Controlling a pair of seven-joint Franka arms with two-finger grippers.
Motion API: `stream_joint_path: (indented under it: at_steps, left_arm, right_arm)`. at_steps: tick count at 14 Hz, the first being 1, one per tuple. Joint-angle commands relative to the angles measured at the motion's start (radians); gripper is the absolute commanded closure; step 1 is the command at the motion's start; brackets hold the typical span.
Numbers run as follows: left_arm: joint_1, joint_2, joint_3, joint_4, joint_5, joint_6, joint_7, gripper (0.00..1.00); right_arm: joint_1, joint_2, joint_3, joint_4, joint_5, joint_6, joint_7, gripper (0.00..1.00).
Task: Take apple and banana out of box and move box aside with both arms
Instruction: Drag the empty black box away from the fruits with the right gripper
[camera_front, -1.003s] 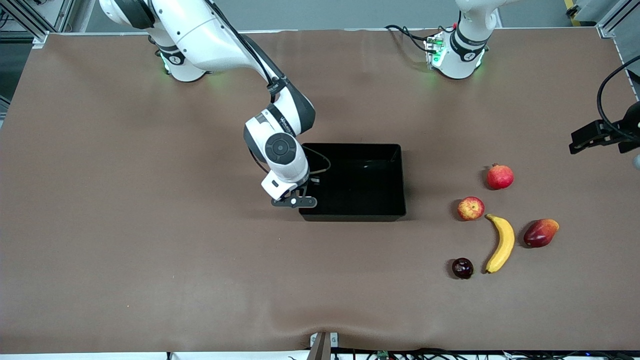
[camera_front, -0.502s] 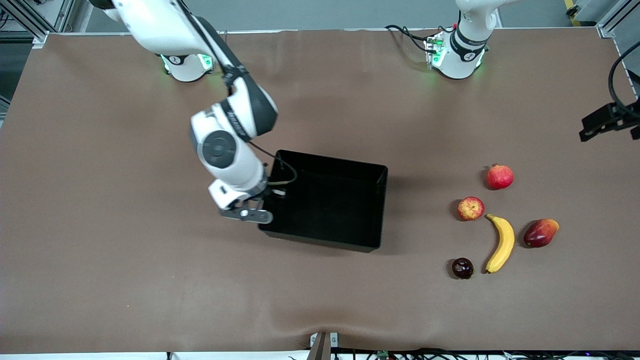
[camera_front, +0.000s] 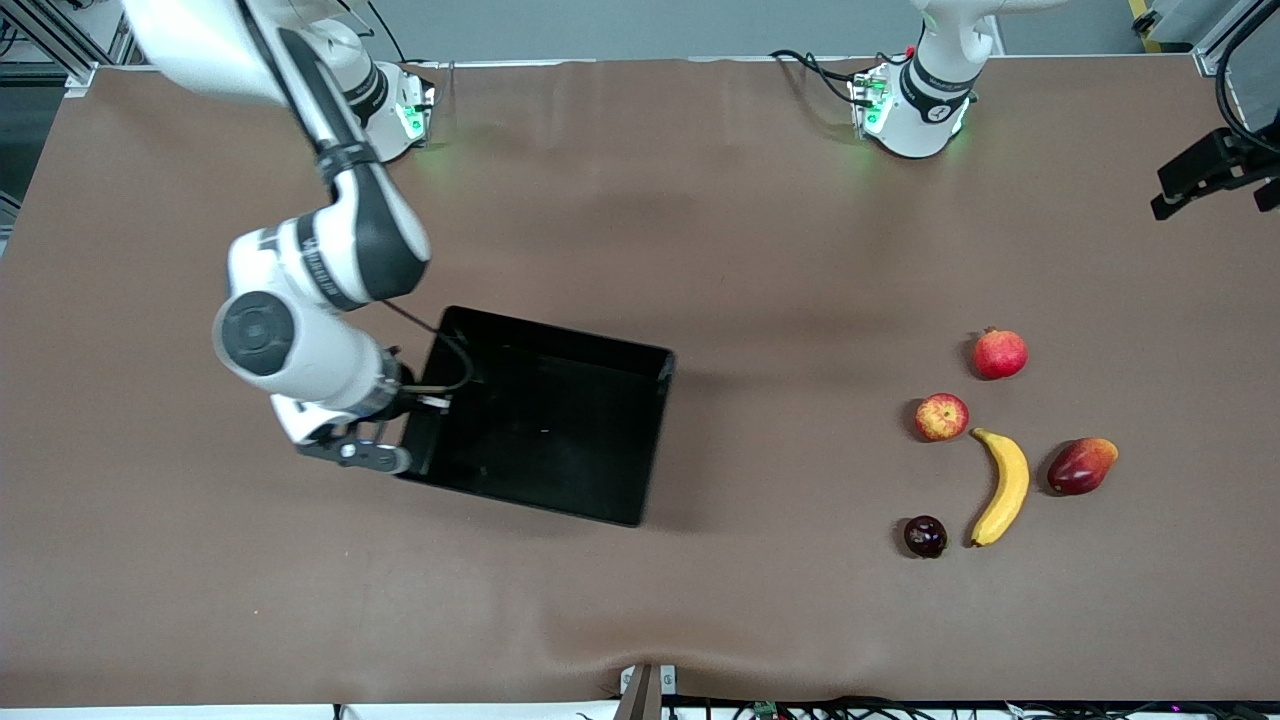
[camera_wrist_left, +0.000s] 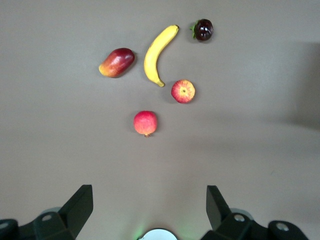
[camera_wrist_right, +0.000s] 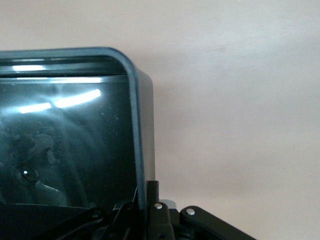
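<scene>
- The right gripper (camera_front: 385, 452) sits at the right arm's end of the table, its fingers pinched together on the wall of the box (camera_front: 560, 505), at the short side toward that end.
- The box hangs askew above the table (camera_front: 640, 200), one corner swung nearer the front camera; its inside looks bare.
- The right wrist view shows the rounded corner of the box wall (camera_wrist_right: 135, 110) running straight down into the clamped jaws.
- Toward the left arm's end, well apart from the box, the apple (camera_front: 941, 417) lies just beside the banana (camera_front: 1003, 487); a pomegranate (camera_front: 1000, 353), a mango (camera_front: 1081, 465) and a dark plum-like fruit (camera_front: 925, 536) lie around them.
- The left gripper (camera_wrist_left: 150, 212) hangs high off to the side of the fruit cluster with fingers spread wide and nothing between them; that arm waits.
- Judged step: both fruits are out, so this is the box-moving step, done by one arm. Next calls for a firm pinch on the thin wall, a raised carry of the box on toward the right arm's end, then release.
</scene>
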Motion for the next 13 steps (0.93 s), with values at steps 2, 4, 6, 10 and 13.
stream_joint_path:
  at_steps: [2,4,6,10,13]
  left_arm:
    - [-0.093,-0.062,0.100,-0.067,-0.016,-0.005,0.001,0.00]
    - [-0.079,-0.071,0.088,-0.067,-0.014,-0.003,0.005,0.00]
    - [-0.071,-0.066,0.081,-0.067,-0.014,-0.003,0.007,0.00]
    - [-0.070,-0.046,0.084,-0.067,-0.007,0.000,0.007,0.00]
    - [-0.068,-0.048,0.085,-0.070,-0.005,-0.002,0.005,0.00]
  right_arm:
    - [-0.115,-0.106,0.022,-0.127,0.002,0.011,-0.124,1.00]
    - [-0.191,-0.109,0.022,-0.144,0.000,0.011,-0.199,1.00]
    - [-0.285,-0.098,0.023,-0.145,0.000,0.013,-0.338,1.00]
    - [-0.440,-0.034,0.022,-0.144,0.000,0.071,-0.556,1.00]
    - [-0.537,0.021,0.022,-0.144,0.000,0.164,-0.679,1.00]
